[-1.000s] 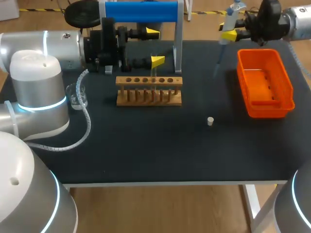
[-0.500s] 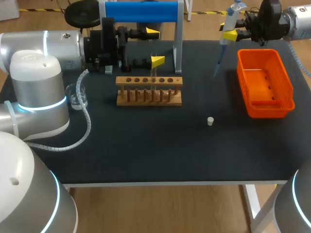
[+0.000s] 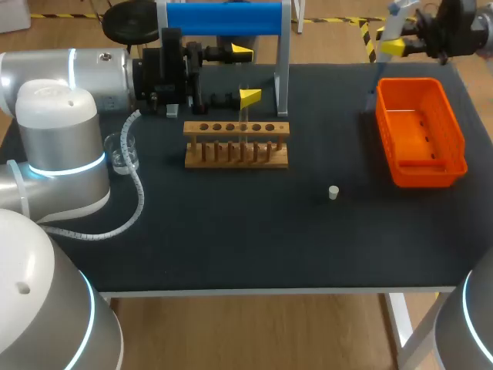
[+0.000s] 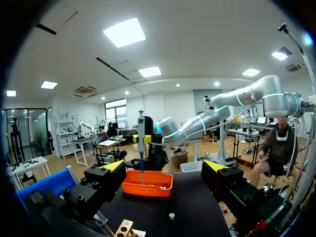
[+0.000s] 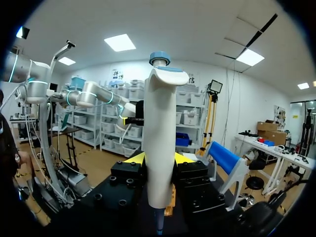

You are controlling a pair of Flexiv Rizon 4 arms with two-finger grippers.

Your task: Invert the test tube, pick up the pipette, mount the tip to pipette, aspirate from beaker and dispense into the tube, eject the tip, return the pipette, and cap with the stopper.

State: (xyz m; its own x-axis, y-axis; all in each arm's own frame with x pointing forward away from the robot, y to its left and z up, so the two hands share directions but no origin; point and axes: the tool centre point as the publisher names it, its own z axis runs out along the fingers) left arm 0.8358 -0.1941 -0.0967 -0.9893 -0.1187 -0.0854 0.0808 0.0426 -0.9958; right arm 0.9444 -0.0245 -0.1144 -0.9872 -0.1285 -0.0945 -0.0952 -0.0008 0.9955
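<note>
Pipette [image 3: 390, 27] farther right than before

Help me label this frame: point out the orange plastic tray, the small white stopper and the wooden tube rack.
Orange plastic tray [image 3: 424, 176]: head view, near wall.
Small white stopper [image 3: 333, 192]: head view, top face.
Wooden tube rack [image 3: 190, 129]: head view, top board.

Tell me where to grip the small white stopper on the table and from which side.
Grip the stopper across its round sides, coming straight down: it appears to be a short plug standing alone on the table, with open room all around it.
</note>
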